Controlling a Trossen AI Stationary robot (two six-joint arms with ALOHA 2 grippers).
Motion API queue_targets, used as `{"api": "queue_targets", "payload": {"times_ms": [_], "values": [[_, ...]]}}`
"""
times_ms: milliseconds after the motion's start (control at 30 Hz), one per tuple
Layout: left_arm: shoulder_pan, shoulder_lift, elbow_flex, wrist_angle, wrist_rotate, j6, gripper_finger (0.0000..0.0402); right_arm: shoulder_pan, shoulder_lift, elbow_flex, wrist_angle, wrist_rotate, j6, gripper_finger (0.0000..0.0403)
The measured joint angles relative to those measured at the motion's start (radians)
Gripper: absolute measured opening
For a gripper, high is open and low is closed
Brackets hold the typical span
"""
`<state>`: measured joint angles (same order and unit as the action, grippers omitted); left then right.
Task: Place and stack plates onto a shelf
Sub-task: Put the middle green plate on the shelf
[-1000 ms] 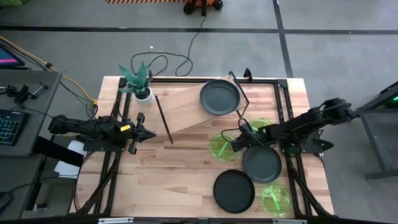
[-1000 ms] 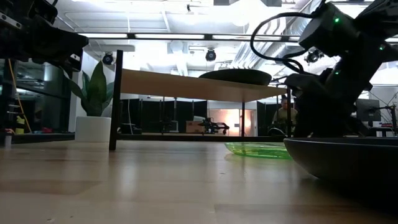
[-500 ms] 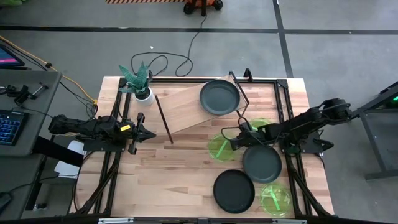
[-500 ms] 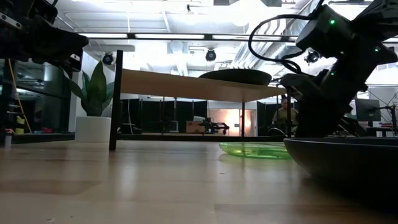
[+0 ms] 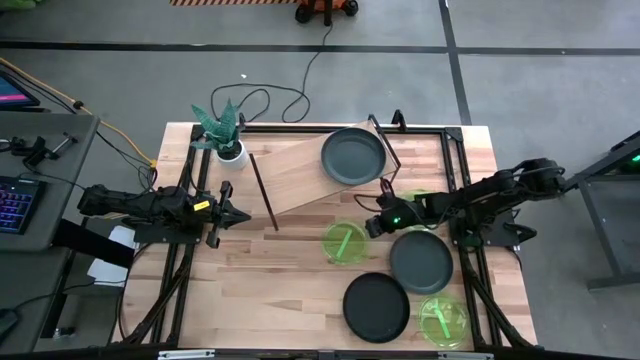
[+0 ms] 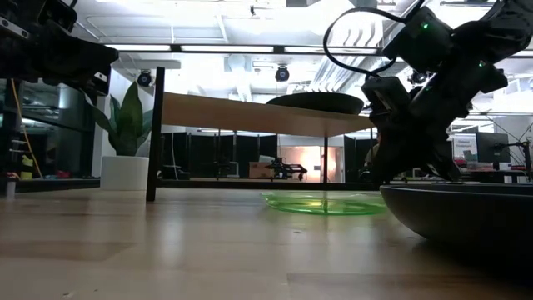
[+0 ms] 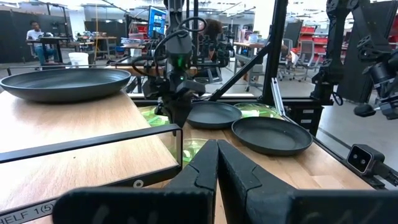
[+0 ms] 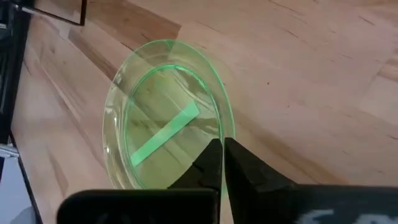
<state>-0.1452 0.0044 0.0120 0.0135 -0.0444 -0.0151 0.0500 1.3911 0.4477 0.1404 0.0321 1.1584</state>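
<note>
The shelf [image 5: 300, 172] stands at the table's far middle, with a dark grey plate [image 5: 352, 156] lying on its right end. A translucent green plate [image 5: 342, 243] lies on the table in front of the shelf. My right gripper [image 5: 371, 228] is shut just over this plate's right rim, and the right wrist view shows the same, gripper [image 8: 222, 163] empty. Near the table's left edge my left gripper [image 5: 238, 215] hangs shut and level, touching nothing. My right gripper has nothing between its two fingers, which are shut together over the green plate's rim [image 8: 224, 138]. The fingers slant down at it from the table's right side. In the low view the plate [image 6: 321, 202] lies low and about flat on the table.
A second green plate [image 5: 420, 200] lies under my right arm. Two dark plates [image 5: 421, 262] [image 5: 376, 306] and another green plate [image 5: 443, 320] sit at the near right. A potted plant [image 5: 225, 135] stands at the shelf's far left. Bare tabletop lies at the near left.
My right gripper has shut just over the green plate's rim and gone a little toward the table's left edge, tipping as it went. The green plate has slid along the table toward the left and slightly nearer.
</note>
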Motion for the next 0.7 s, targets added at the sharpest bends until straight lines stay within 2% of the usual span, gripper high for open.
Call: {"api": "queue_targets", "payload": {"times_ms": [233,333,533,700], "values": [[0.000,0.000,0.000,0.000,0.000,0.000,0.0000,0.009,-0.001,0.000,0.018,0.124,0.005,0.0003],[0.000,0.000,0.000,0.000,0.000,0.000,0.0000,0.026,-0.001,0.000,0.017,0.159,0.011,0.0017],[0.000,0.000,0.000,0.000,0.000,0.000,0.0000,0.094,0.007,0.005,0.056,0.277,-0.007,0.0094],[0.000,0.000,0.000,0.000,0.000,0.000,0.0000,0.126,0.064,0.016,0.034,0.301,-0.012,0.0153]]}}
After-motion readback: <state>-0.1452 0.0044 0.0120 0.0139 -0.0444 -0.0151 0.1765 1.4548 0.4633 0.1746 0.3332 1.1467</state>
